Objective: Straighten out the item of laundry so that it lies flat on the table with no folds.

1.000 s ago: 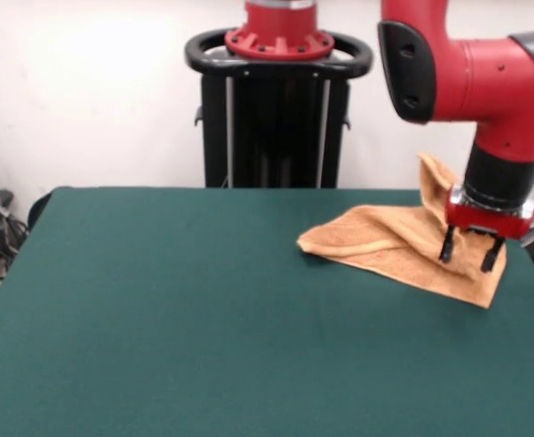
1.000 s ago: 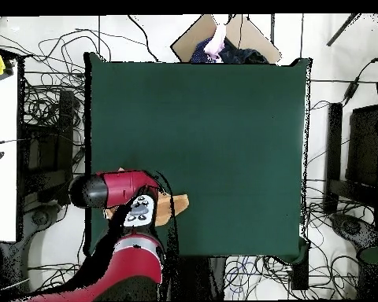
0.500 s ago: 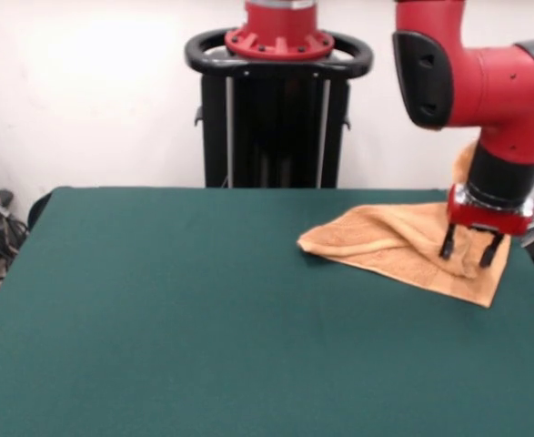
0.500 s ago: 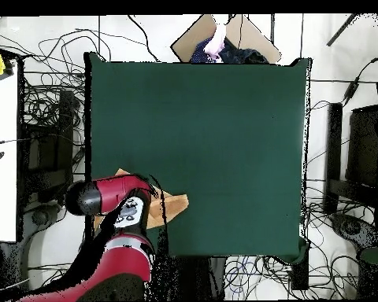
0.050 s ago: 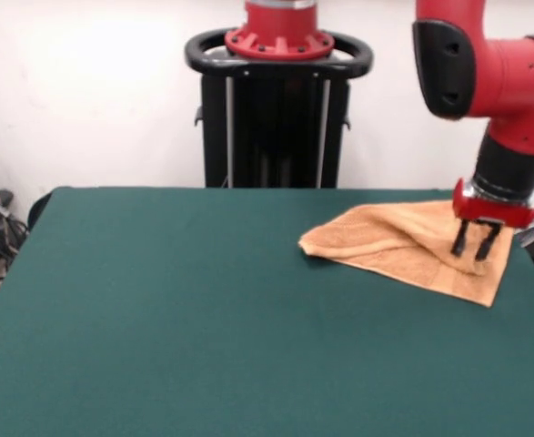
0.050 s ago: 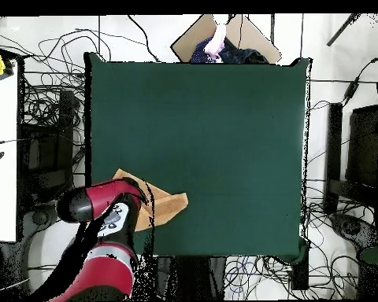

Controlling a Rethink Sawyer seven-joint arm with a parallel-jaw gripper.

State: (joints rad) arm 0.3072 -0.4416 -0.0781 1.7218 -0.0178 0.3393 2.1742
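Surface: dark green table [image 5: 203, 319], bare except at one corner close to the robot's side.
Arm: red arm [image 5: 498, 82] has shifted slightly outward toward the table edge over the last second, while the cloth's raised flap fell.
Towel: orange-tan towel [image 5: 394, 246] sits at that corner; the flap that stood upright a second ago now lies low, so it spreads wider, though a ridge still runs across it.
Gripper: gripper [image 5: 476, 246] is low on the towel's outer part; fingers look narrowed around a pinch of cloth.
Meaning: unfolding is under way, not finished.
Surroundings: cloths on cardboard at the far edge, cables [image 6: 46, 102] on the floor; nothing blocks the towel.
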